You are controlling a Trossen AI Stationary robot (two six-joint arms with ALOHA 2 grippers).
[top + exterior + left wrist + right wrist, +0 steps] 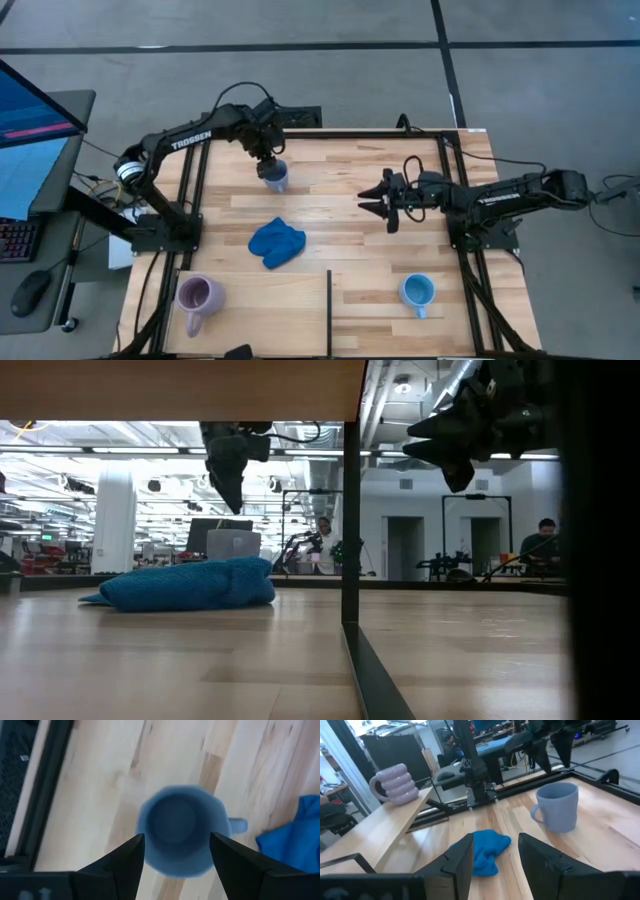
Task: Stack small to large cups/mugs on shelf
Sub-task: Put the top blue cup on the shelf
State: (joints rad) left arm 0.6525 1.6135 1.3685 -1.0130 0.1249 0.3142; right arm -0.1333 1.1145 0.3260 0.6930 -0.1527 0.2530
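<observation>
The left gripper (268, 158) hangs directly above the grey-blue mug (276, 177), which stands upright toward the far left of the surface (340, 170). Its fingers are spread apart and empty, one on each side of the mug's rim with the mug's open mouth between them, seen clearly in the left wrist view (178, 836). The mug's handle points toward the blue cloth (277, 242) lying near the middle of the surface.

The right gripper (366, 197) waits over the far right of the surface, its fingers likewise apart and holding nothing.

The lilac mug (196, 297) sits on the shelf (270, 310) at the near left; it may be lying on its side, though that is hard to settle from above. The light blue mug (417, 292) stands at the near right, beyond the shelf's dark edge.

The step in hand looks like the pick-up of the grey-blue mug. The next move calls for lowering straight down until the fingers straddle the wall or rim, closing firmly, then lifting clear and carrying it nearward over the cloth to the shelf
</observation>
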